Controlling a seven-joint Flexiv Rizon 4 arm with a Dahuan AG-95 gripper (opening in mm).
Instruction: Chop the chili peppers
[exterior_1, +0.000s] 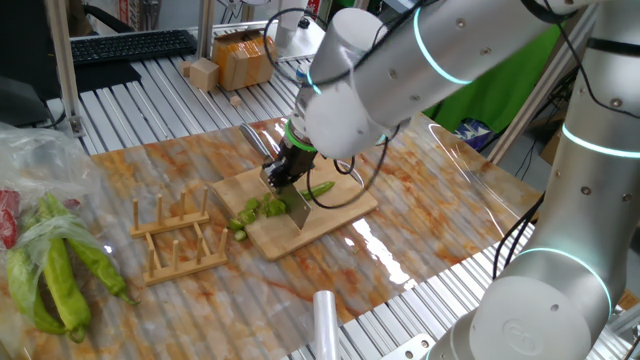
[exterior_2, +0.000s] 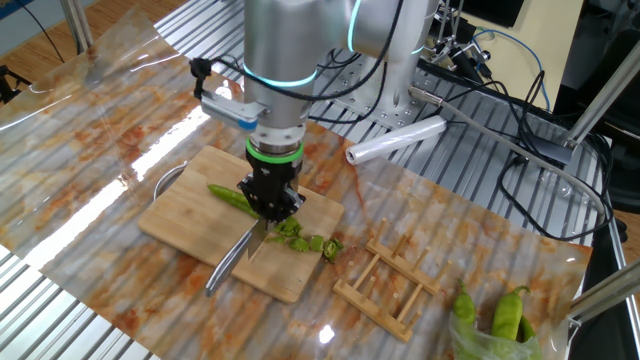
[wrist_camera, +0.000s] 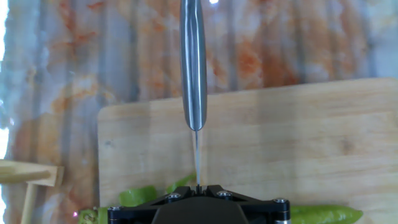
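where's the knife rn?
In the pincer, over the cutting board mid-table. In the other fixed view the knife slants down-left from the pincer, its blade at the chili between the uncut length and the cut pieces.

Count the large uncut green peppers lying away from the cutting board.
3 visible, together at the table's edge on a clear plastic bag: pepper one, pepper two, pepper three. The bag may hide more.

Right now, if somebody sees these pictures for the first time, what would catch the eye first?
The gripper stands over the wooden cutting board, shut on a knife whose blade meets the green chili. Cut chunks lie beside it, uncut long peppers far off.
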